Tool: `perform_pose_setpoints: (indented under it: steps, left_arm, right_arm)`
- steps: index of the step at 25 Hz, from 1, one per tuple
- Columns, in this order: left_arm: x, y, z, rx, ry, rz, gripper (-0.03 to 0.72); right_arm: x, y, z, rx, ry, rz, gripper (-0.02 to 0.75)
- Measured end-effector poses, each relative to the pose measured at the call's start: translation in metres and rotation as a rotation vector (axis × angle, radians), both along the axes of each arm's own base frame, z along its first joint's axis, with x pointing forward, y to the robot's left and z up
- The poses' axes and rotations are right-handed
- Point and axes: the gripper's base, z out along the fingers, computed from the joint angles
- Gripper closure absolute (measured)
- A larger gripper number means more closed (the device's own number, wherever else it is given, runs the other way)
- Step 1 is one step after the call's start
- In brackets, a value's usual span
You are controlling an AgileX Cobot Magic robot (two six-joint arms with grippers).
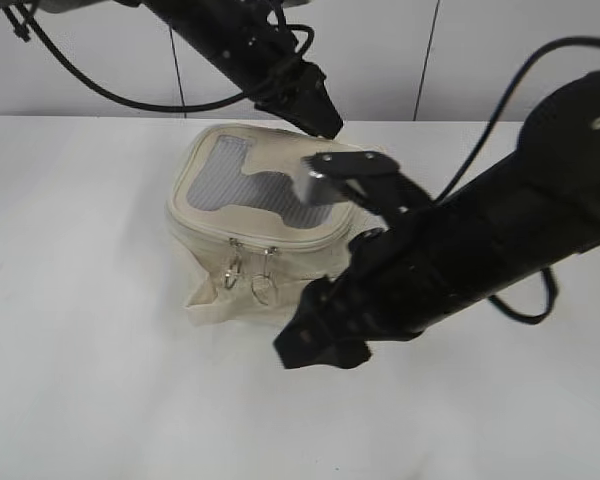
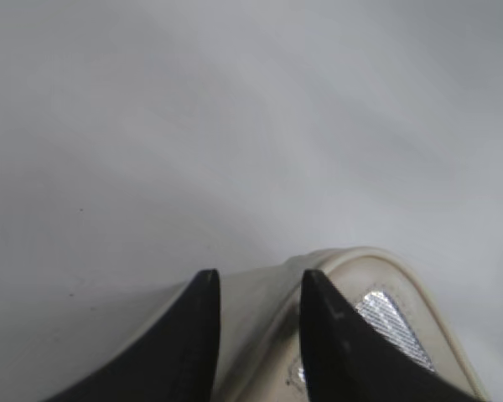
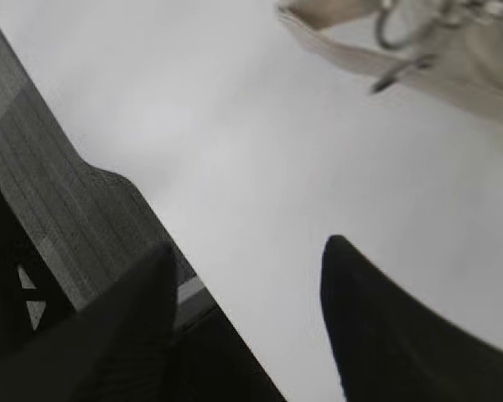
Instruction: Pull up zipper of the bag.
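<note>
The cream bag with a grey mesh window sits mid-table. The zipper runs along the lid's front edge, and its two silver ring pulls hang side by side at the front. My left gripper is at the bag's back right corner. In the left wrist view its fingers are apart at the bag's cream edge. My right gripper is open and empty, low over the table in front and to the right of the bag. The right wrist view shows the ring pulls far off.
The white table extends round the bag. Its front edge and the dark floor show under my right gripper. Black cables hang behind the left arm. A grey wall stands at the back.
</note>
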Motion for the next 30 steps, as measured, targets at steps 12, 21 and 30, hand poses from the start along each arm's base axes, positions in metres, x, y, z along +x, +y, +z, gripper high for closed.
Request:
perform_pose_setpoints:
  steps: [12,21,30]
  left_arm:
    - [-0.082,0.057,0.131,0.016,-0.12,0.164,0.498]
    - [-0.291,0.173,0.161,0.019,-0.307,0.407,0.504]
    - [-0.414,0.266,0.067,-0.069,-0.491,0.564,0.504]
  right_arm:
    - [-0.07,-0.109,0.121,-0.222,-0.124,-0.162,0.266]
    - [-0.171,-0.196,0.136,-0.197,-0.317,-0.211,0.266]
    - [-0.211,-0.226,0.098,-0.044,-0.476,-0.25,0.267]
